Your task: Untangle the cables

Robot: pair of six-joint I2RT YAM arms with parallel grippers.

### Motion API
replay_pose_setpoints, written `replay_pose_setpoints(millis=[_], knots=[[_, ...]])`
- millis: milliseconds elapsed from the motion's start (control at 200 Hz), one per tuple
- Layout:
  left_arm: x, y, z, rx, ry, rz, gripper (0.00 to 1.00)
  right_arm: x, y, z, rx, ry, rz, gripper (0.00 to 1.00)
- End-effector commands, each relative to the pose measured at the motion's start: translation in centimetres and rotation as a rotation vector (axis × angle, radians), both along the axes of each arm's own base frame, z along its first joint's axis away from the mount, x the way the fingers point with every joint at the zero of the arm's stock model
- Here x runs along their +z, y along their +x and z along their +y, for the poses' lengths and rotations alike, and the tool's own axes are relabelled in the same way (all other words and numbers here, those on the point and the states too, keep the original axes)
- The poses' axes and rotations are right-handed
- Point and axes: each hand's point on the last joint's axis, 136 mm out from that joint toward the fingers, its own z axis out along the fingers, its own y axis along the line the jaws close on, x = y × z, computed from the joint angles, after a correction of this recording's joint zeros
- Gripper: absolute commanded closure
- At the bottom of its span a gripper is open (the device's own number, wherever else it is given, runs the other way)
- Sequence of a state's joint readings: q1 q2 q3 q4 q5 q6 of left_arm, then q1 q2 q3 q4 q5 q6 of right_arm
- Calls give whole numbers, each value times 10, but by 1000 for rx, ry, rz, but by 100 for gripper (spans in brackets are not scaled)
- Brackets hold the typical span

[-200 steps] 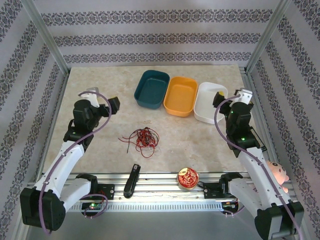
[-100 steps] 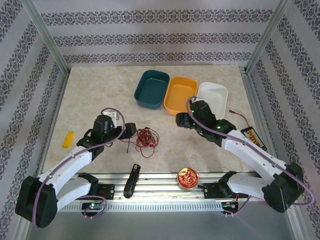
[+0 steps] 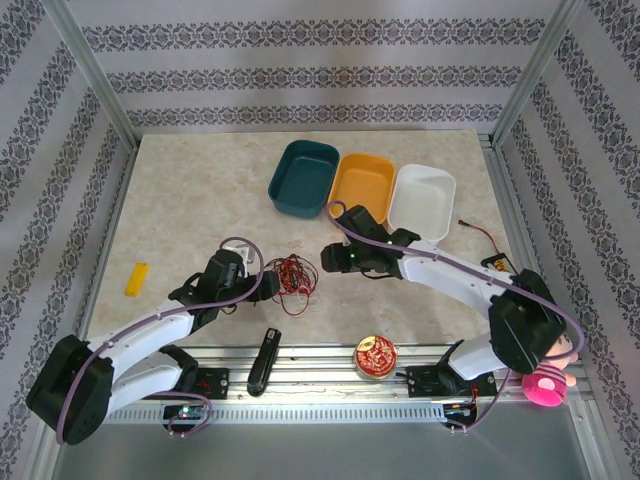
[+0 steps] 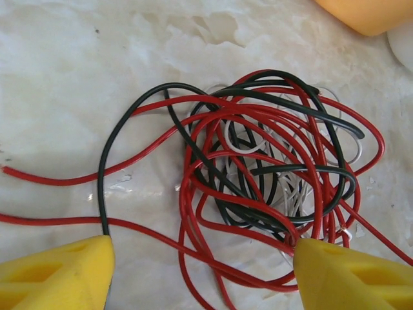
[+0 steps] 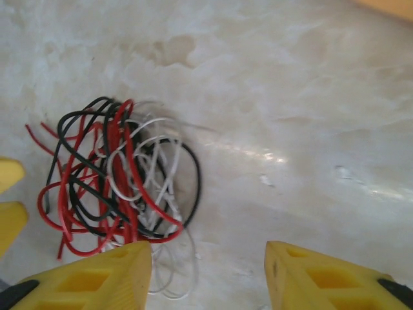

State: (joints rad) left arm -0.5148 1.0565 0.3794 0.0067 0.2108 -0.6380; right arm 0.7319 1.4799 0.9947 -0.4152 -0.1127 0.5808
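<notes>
Marble tabletop (image 3: 180, 200), tangled cables (image 3: 292, 275), white strands (image 5: 164, 174) close-up

No lettering or numbers can be read anywhere.

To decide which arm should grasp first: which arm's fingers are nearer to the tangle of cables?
Left. The left fingers straddle the cables; the right fingers stand just beside them, at their right in the top view.

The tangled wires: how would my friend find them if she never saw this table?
Look at the marble table, then on the robot's side of the dark teal tub. The cables lie there in a small heap. Only it is a scribble of thin red, black and white loops.
</notes>
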Motion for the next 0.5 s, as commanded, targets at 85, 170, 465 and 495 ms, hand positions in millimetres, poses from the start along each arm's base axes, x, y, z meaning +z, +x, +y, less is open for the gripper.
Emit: replay_pose_setpoints(millis=[85, 170, 465, 495], knots=[[10, 13, -20, -17, -73, -47, 35, -10, -2, 39, 102, 50, 73, 55], [7, 16, -23, -19, -77, -38, 38, -17, -2, 49, 126, 56, 96, 59], [-6, 23, -28, 11, -115, -15, 47, -32, 0, 53, 132, 19, 118, 65], [-7, 23, -29, 14, -119, -14, 47, -34, 0, 52, 132, 15, 120, 67]])
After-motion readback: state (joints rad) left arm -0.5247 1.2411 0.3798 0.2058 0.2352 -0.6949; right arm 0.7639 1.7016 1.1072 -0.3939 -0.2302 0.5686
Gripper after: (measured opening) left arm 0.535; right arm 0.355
